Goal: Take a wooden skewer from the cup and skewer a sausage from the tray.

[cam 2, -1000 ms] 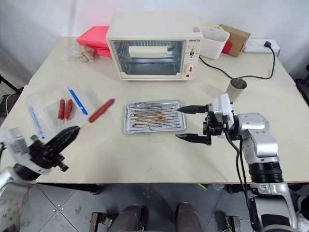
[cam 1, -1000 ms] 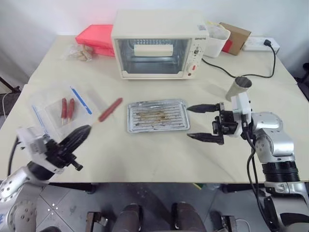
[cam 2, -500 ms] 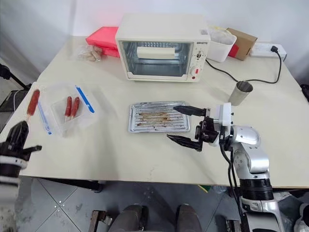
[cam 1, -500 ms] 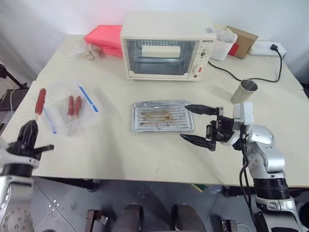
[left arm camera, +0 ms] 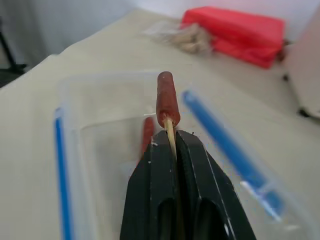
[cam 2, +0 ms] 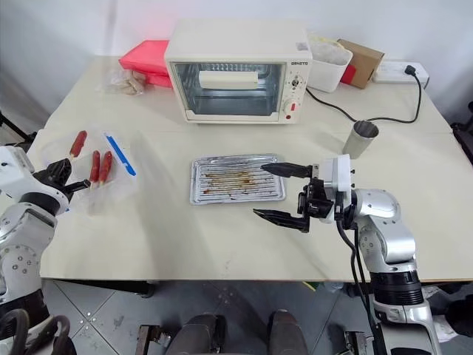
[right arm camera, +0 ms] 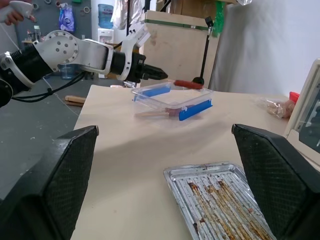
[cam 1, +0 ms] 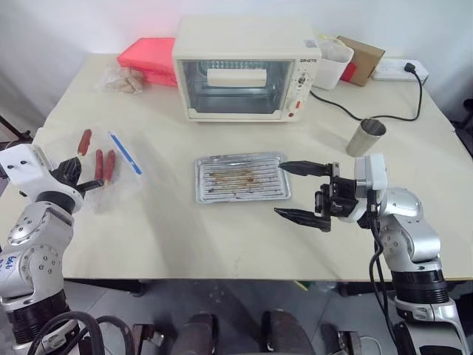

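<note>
Fingers of the left gripper point(left arm camera: 172, 145) clamped on the wooden skewer point(left arm camera: 170, 131), sausage point(left arm camera: 166, 99) already speared on its tip.
Over the last second the left arm has swung the skewered sausage from near the tray point(cam 1: 240, 177) out to the far-left edge of the desk point(cam 1: 222, 244) — it now hangs over the clear plastic box point(cam 1: 122, 159) holding two more red sausages point(cam 1: 103, 164); the right gripper point(cam 1: 303, 192) stays just right of the tray with its fingers spread wide and empty; the tray itself is bare but for grease stains; the cup point(cam 1: 365, 137) stands upright behind the right arm; the toaster oven point(cam 1: 244, 70) sits at the far side — so the skewering looks done, with only carrying left.
</note>
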### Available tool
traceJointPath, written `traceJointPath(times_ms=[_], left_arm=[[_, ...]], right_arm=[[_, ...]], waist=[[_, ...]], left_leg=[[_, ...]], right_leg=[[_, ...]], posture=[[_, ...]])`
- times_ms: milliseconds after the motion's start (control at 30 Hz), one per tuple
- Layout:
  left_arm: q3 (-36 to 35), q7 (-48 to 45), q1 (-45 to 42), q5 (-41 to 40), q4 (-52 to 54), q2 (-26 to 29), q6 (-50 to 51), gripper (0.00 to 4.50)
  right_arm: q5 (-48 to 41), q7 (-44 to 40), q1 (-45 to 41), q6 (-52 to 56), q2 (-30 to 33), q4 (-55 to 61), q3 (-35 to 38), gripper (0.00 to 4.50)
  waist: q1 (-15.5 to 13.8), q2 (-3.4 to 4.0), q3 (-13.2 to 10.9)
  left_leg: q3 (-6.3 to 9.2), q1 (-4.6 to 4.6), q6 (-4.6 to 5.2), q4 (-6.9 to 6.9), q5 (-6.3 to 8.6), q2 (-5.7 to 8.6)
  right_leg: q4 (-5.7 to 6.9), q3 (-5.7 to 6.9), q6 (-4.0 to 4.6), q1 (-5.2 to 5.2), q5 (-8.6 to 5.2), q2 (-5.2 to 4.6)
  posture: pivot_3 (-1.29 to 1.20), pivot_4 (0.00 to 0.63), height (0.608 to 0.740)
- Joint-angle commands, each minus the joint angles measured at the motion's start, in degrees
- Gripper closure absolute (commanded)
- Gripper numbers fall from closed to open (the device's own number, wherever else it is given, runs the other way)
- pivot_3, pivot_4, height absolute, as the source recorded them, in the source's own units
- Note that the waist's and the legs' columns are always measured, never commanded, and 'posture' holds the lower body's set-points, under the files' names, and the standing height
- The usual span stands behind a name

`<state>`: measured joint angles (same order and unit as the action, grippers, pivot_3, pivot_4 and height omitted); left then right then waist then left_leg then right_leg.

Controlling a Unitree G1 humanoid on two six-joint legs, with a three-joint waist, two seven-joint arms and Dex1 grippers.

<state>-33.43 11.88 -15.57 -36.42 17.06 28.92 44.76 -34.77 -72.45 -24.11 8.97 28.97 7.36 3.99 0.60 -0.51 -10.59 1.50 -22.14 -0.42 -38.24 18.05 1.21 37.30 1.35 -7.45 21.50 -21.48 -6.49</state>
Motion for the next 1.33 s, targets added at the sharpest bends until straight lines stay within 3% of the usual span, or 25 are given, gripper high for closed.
traceJointPath(times_ms=[33, 333, 467, 567, 700, 767, 833, 1100, 1333], left_arm=[[-1.41, 0.35, 0.35, -0.19, 2.2, -0.85, 1.04, 4.5], [-2.32, -1.6, 1.21, -0.12, 3.79, -0.82, 2.57, 1.99], [-3.39, -11.43, 5.37, -2.93, 7.88, 1.74, -0.7, 0.79], [-4.04, -26.34, 10.6, -5.21, 10.89, 6.53, -5.58, 0.04], [-4.15, -53.83, 21.37, -4.63, 11.21, 17.19, -14.59, 0.04], [-1.81, -66.4, 27.14, 4.04, 7.33, 21.31, -29.89, 0.04], [0.63, -73.0, 29.22, 8.53, 3.29, 23.26, -38.36, 0.04], [13.49, -74.67, 20.26, 12.54, -4.76, 17.91, -47.05, 0.04], [16.18, -73.24, 19.31, 12.07, -3.75, 15.28, -46.53, 0.04]], right_arm=[[-1.29, 0.88, -0.35, -0.02, 1.01, 2.72, 1.3, 0.04], [-1.67, 1.02, -0.24, 0.24, 1.86, 2.22, 1.5, 0.0], [-1.91, -0.36, 0.08, 0.39, 3.46, 1.45, 1.65, 0.0], [-1.99, -1.67, 0.41, 0.55, 5.18, 0.92, 2.37, 0.0], [-1.29, -5.23, 1.63, -0.29, 8.66, -0.54, 3.2, 0.0], [-1.41, -7.0, 2.26, -0.42, 10.43, -1.31, 3.6, 0.0], [-1.27, -8.39, 2.74, -0.8, 11.62, -1.88, 3.66, 0.0], [2.46, -9.08, 6.94, -5.4, 12.08, -2.12, 3.05, 0.0], [3.23, -5.62, 11.8, -7.73, 11.81, -0.31, 4.7, 0.0]], waist=[[-0.32, 0.0, 0.0], [-0.48, -0.02, 0.01], [-0.31, -0.02, 0.01], [-0.35, -0.02, 0.01], [-0.32, -0.01, 0.01], [-0.34, 0.05, -0.01], [-0.45, 0.16, -0.06], [-0.49, 0.17, -0.06], [-0.22, 0.17, -0.06]], left_leg=[[0.0, 0.0, 0.0, -0.01, 0.0, 0.0], [0.0, -0.01, 0.0, -0.03, 0.0, 0.02], [-0.04, 0.0, 0.0, 0.04, 0.0, -0.01], [-0.03, 0.0, -0.01, 0.04, 0.0, -0.06], [-0.06, 0.01, -0.03, 0.13, 0.01, -0.08], [-0.1, 0.01, -0.03, 0.16, 0.01, -0.08], [-0.17, 0.05, -0.03, 0.19, 0.01, -0.09], [-0.19, 0.03, 0.12, 0.19, 0.08, -0.12], [-0.3, 0.03, 0.15, 0.15, 0.1, -0.18]], right_leg=[[0.0, 0.0, 0.0, 0.0, 0.0, -0.01], [0.0, -0.01, 0.0, -0.01, 0.0, -0.02], [-0.09, -0.04, 0.0, -0.01, 0.0, -0.02], [-0.29, -0.03, 0.0, -0.01, 0.0, -0.05], [-0.49, -0.1, 0.04, -0.06, 0.0, -0.14], [-0.57, -0.11, 0.08, -0.06, -0.02, -0.15], [-0.71, -0.08, 0.1, -0.1, -0.01, -0.15], [-0.73, -0.09, 0.04, -0.15, 0.08, -0.17], [-0.4, -0.1, 0.02, -0.07, 0.09, -0.08]], posture=[[0.0, 0.15, 0.74], [0.0, 0.15, 0.74], [0.0, 0.15, 0.74], [0.0, 0.15, 0.74], [0.0, 0.15, 0.74], [0.0, 0.15, 0.74], [0.0, 0.15, 0.74], [0.0, 0.15, 0.74], [0.0, 0.15, 0.74]])
